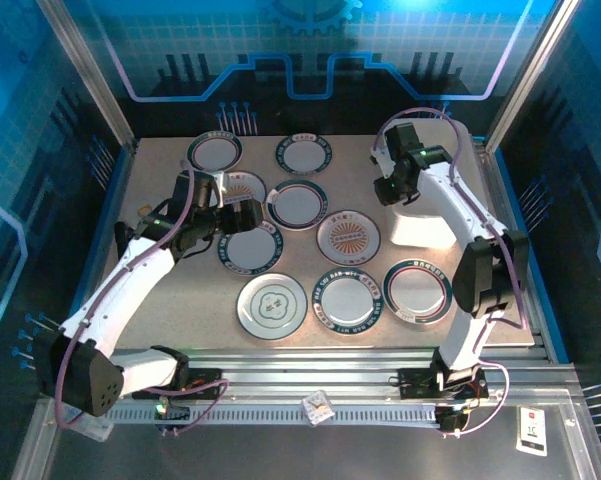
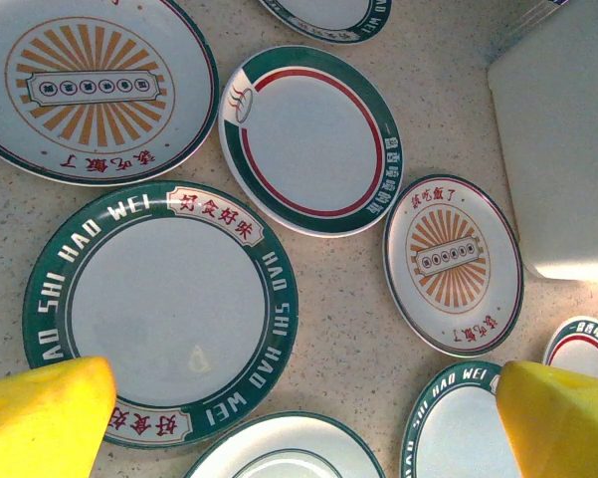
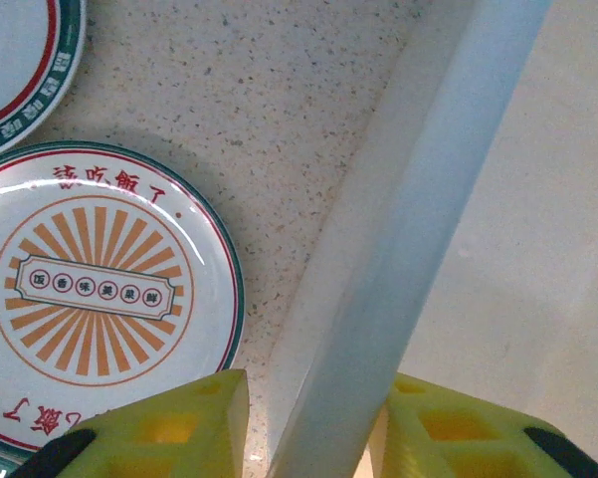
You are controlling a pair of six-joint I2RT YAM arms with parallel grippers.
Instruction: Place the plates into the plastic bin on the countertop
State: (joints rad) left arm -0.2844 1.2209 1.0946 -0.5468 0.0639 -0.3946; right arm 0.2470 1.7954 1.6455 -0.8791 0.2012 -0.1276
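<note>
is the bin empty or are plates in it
Empty, as far as visible: the plastic bin shows a bare pale floor; all plates seen lie on the countertop.

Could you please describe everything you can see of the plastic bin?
The plastic bin is a white, translucent tub with a rounded corner and a rim; the floor that shows is bare. It sits upright on the speckled countertop, right of the plates. The right gripper straddles its plate-side wall, one yellow finger outside, one inside; whether they pinch cannot be told. A sunburst plate lies close by, not touching.
</note>
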